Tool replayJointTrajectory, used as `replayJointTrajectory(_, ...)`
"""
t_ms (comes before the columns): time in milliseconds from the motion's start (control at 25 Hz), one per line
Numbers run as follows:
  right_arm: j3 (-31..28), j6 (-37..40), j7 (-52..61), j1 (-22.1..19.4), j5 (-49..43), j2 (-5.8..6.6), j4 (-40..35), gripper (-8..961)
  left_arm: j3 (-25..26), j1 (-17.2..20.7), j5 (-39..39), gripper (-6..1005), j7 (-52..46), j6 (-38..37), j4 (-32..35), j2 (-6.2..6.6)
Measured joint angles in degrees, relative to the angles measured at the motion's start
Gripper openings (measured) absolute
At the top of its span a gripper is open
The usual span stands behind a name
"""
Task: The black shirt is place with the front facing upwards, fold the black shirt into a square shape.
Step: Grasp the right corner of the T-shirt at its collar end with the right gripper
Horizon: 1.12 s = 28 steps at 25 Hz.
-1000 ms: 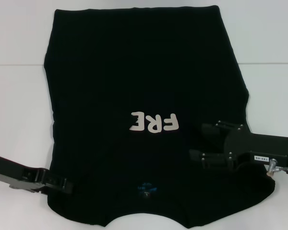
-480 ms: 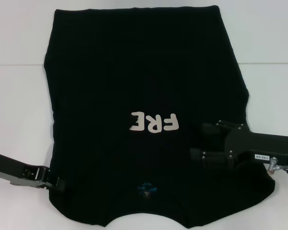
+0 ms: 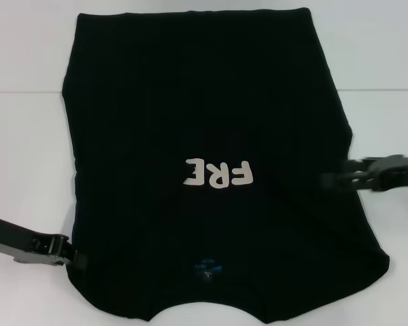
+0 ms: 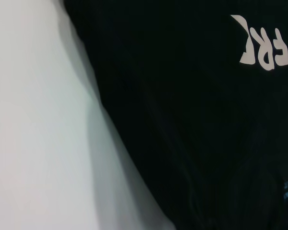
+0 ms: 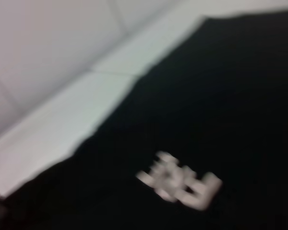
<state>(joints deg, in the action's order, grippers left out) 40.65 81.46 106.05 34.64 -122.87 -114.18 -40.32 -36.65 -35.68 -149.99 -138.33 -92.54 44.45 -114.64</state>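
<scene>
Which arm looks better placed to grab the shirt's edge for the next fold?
Probably the left. Its end effector sits right at the black shirt's side edge near the collar end. The right end effector reaches over the opposite edge, rather than at it.

Looks like a lab or test bench from my feed, not a home. I see a plain white table (image 3: 27, 170) with one seam line running across it, a bare white wall panel (image 5: 48, 43) just beyond the table's far edge, and only the black shirt (image 3: 204, 122) spread flat on the table. No furniture or decor.
</scene>
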Motion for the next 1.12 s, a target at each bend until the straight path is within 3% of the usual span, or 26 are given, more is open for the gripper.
replayJointTrajectory(120, 0.0, 1.3, 16.7, 4.1, -10.9, 3.54, -2.1, 914, 0.0, -0.1, 0.0, 38, 0.5, 0.0, 0.0, -0.17)
replayJointTrajectory(160, -0.4, 2.5, 27.6, 6.9, -19.4, 4.90, -3.2, 914, 0.0, -0.1, 0.1, 39, 0.6, 0.0, 0.0, -0.20)
replayJointTrajectory(280, -0.6, 3.6, 34.2, 8.8, -26.1, 4.86, -4.7, 914, 0.2, 0.0, 0.6, 42, 1.0, 0.0, -0.1, -0.21)
replayJointTrajectory(440, -0.1, 6.4, 37.1, 11.6, -32.8, 3.49, -4.1, 913, 0.3, 0.1, 1.3, 46, 1.0, -0.2, -0.1, -0.26)
replayJointTrajectory(600, 0.0, 5.5, 36.4, 12.3, -33.9, 2.46, 0.3, 913, 0.3, 0.1, 1.4, 51, 1.1, -0.4, -0.2, -0.34)
replayJointTrajectory(880, 0.2, 5.4, 34.3, 12.2, -33.9, 2.25, 3.0, 913, 0.3, 0.0, 1.5, 58, 1.1, -0.5, -0.2, -0.39)
replayJointTrajectory(1120, 4.2, 5.2, 33.8, 13.3, -34.1, 1.79, 2.8, 914, 0.1, -0.3, 1.5, 64, 1.1, -0.4, -0.3, -0.40)
